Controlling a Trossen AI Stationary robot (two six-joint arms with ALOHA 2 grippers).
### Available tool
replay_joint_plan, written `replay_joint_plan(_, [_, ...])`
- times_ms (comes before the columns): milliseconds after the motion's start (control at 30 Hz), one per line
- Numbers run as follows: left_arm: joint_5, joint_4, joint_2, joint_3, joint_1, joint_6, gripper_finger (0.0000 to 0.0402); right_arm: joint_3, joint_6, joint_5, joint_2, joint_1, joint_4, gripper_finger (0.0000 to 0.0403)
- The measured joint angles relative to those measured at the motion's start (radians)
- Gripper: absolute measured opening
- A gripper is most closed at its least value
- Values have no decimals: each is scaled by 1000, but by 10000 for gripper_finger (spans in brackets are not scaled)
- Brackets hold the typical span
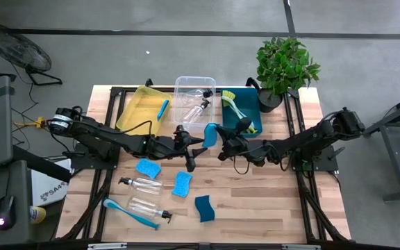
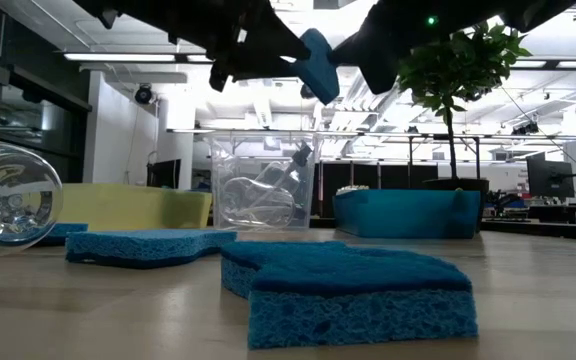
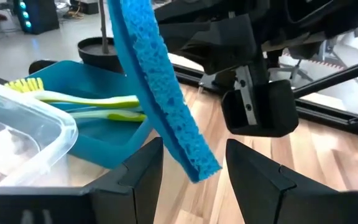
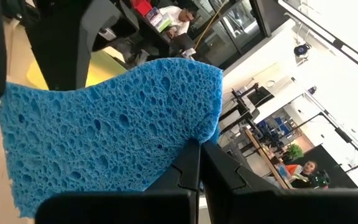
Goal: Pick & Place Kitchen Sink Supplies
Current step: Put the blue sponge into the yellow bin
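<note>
on the wooden table, starting at the left, a blue dish brush lies near the front edge beside two clear bottles with black pump tops, and three blue sponges rest flat toward the middle, well apart from each other. behind them stand the yellow bin with a blue-handled item inside, the clear bin holding two more bottles, and the teal bin with yellow-green brushes. the left gripper hovers over the table's centre with its fingers spread, one on each side of the held sponge but apart from it in the left wrist view. that sponge hangs in the air between the two arms, in front of the clear and teal bins, and the right gripper is clamped tight on one edge of it, the foam squeezed thin between the fingers. the sponge looks very light, soft and porous; it bends under its own shape, so i judge a pinch across its thin faces near the free end would hold best, with little risk of slipping or damage. at the far right stands a potted plant. no brand, label or legible writing shows on the sponge, bottles or bins.
</note>
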Motion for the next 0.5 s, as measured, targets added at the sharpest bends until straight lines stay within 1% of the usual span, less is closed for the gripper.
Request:
replay_joint_plan(133, [-5, 0, 0, 0, 0, 0, 173, 0, 23, -27, 0, 0, -1, 0])
replay_joint_plan(233, [-10, 0, 0, 0, 0, -8, 166, 0, 25, -26, 0, 0, 0, 0])
replay_joint_plan(333, [-12, 0, 0, 0, 0, -8, 148, 0, 22, -19, 0, 0, 0, 0])
replay_joint_plan(500, [-13, -2, 0, 0, 0, -16, 101, 0, 21, -19, 0, 0, -1, 0])
